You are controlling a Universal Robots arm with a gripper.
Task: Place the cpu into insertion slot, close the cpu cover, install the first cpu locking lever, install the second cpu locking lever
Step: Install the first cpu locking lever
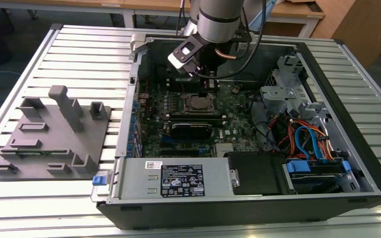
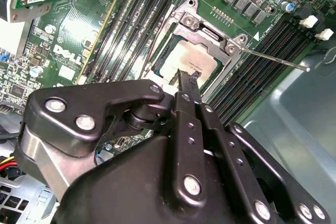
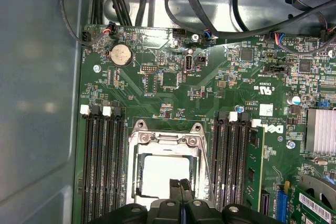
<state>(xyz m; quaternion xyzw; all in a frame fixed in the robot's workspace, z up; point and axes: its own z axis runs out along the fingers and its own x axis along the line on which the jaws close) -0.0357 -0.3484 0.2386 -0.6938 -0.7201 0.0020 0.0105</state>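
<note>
The computer case [image 1: 366,163] is lying on the bench [image 1: 78,54], the fixture block [image 1: 51,134] sitting beside it at the exterior view's left. The cpu [image 3: 163,174] is sitting in the insertion slot [image 1: 184,105], the cpu cover [image 3: 165,139] lying over it, the gripper [image 3: 180,184] hovering just above.

Open computer case [image 1: 243,213] lies on a slatted metal table [image 1: 78,44]. Grey moulded fixture [image 1: 51,134] sits on the table beside the case, at the exterior view's left. Grey power supply box [image 1: 170,179] fills the case's near edge. Blue and orange cables [image 1: 306,139] lie toward the exterior view's right. First wrist view: coin battery [image 3: 121,54] and long black slots [image 3: 100,166] on the green board [image 3: 173,85].
</note>
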